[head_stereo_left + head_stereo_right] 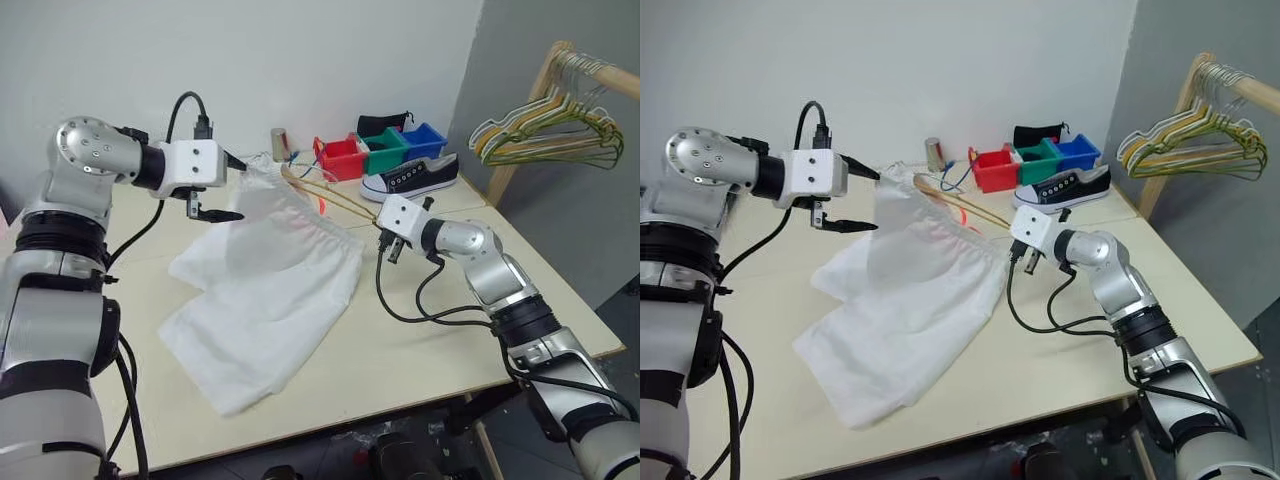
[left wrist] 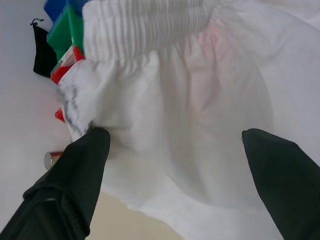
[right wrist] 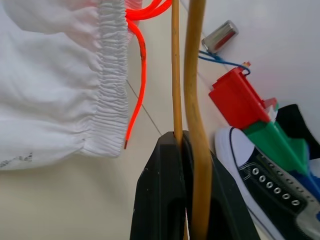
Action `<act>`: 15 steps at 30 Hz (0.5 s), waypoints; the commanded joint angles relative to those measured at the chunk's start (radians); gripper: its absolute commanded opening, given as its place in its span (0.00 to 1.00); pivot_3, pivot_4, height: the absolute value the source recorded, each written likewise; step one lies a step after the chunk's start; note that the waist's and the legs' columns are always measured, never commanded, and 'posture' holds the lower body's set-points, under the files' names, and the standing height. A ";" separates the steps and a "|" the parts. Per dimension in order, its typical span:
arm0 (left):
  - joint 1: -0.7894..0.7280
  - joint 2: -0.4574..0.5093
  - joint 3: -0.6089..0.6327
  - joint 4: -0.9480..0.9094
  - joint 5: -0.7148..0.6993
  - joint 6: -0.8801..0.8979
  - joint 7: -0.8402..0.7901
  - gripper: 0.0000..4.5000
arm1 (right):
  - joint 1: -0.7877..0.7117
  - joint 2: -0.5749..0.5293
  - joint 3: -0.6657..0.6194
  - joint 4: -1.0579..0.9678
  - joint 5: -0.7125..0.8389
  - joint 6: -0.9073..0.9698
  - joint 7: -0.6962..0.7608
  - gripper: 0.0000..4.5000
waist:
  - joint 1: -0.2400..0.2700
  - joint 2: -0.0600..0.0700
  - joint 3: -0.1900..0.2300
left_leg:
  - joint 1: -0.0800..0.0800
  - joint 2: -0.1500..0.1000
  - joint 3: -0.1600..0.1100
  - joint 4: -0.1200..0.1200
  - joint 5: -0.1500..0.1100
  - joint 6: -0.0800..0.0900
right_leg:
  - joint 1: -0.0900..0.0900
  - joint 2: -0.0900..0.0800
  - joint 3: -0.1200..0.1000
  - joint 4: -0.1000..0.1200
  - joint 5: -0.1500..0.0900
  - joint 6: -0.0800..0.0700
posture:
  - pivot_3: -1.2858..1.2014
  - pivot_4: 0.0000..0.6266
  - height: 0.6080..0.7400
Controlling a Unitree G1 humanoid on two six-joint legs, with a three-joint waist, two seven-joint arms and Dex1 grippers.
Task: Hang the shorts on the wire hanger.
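Hanging job: white shorts (image 1: pixel 262 300) lie spread on the pale table (image 1: pixel 420 340), legs trailing toward the near edge, waistband end lifted off the surface at the far side.
Shorts: gathered elastic waistband raised and draped between the two grippers; a faint pink tint shows through the cloth near the band.
Wire hanger: the yellow-orange wire hanger (image 1: pixel 330 197) runs from the right gripper toward the raised waistband, its far end tucked into the cloth there.
Right gripper: the right gripper (image 3: pixel 186 150) has its black fingers pinched together on the hanger's wires, which pass up between them in the wrist view.
Left gripper: the left gripper (image 2: pixel 172 142) has its fingers spread wide; the waistband cloth hangs between and just beyond them, one finger touching the fabric, nothing pinched.
Orange cord: an orange cord (image 3: pixel 139 70) dangles from the waistband.
Background: red, green and blue bins (image 1: pixel 385 150) and a black sneaker (image 1: pixel 410 177) sit at the far side; a bunch of hangers (image 1: pixel 550 130) hangs on a wooden rack to the right.
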 commanded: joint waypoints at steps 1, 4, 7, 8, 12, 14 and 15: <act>-0.043 -0.022 0.015 0.012 0.005 -0.041 0.017 1.00 | -0.004 -0.016 -0.001 -0.068 -0.031 -0.050 -0.014 0.00 | -0.003 0.000 0.000 | 0.000 0.000 0.000 0.000 0.000 0.000 | 0.000 0.000 0.000 0.001 0.000 -0.001 | 0.46 0.00 1.00; -0.050 -0.031 0.022 0.010 0.003 -0.048 0.012 1.00 | 0.006 -0.010 -0.002 -0.079 -0.036 -0.037 -0.007 0.00 | -0.007 0.000 0.000 | 0.001 0.000 0.000 0.000 0.000 0.000 | 0.000 0.000 0.000 0.001 0.000 0.001 | 0.46 0.00 1.00; -0.067 -0.018 0.025 0.004 0.001 -0.033 -0.017 1.00 | 0.012 0.016 -0.027 -0.079 -0.001 0.028 0.007 0.00 | -0.017 0.000 0.000 | 0.001 0.000 0.000 0.000 0.000 0.001 | 0.000 0.000 0.000 0.002 0.000 0.001 | 0.46 0.00 1.00; -0.071 -0.013 0.027 0.000 -0.001 -0.027 -0.028 1.00 | 0.013 0.024 -0.036 -0.078 0.011 0.049 0.011 0.00 | -0.022 0.000 0.000 | 0.001 0.000 0.000 0.000 0.001 0.001 | 0.000 0.000 0.000 0.003 0.000 0.001 | 0.46 0.00 1.00; -0.089 0.008 0.038 -0.036 -0.025 0.019 -0.094 1.00 | 0.005 0.026 -0.051 -0.025 0.022 0.062 0.004 0.00 | -0.033 0.000 0.000 | 0.001 0.000 -0.001 0.000 0.001 0.002 | 0.000 0.000 0.000 0.004 0.000 0.001 | 0.46 0.00 1.00; -0.110 0.005 0.049 -0.040 -0.032 0.037 -0.091 1.00 | 0.000 0.019 -0.049 -0.004 0.017 0.050 0.000 0.00 | -0.033 0.000 0.000 | 0.001 0.000 -0.001 0.000 0.001 0.002 | 0.000 0.000 0.000 0.004 0.000 0.001 | 0.46 0.00 1.00; -0.121 0.002 0.052 -0.034 -0.028 0.032 -0.075 1.00 | -0.003 0.016 -0.047 0.006 0.013 0.041 0.000 0.00 | -0.033 0.000 0.000 | 0.001 0.000 -0.001 0.000 0.001 0.002 | 0.000 0.000 0.000 0.004 0.000 0.001 | 0.46 0.00 1.00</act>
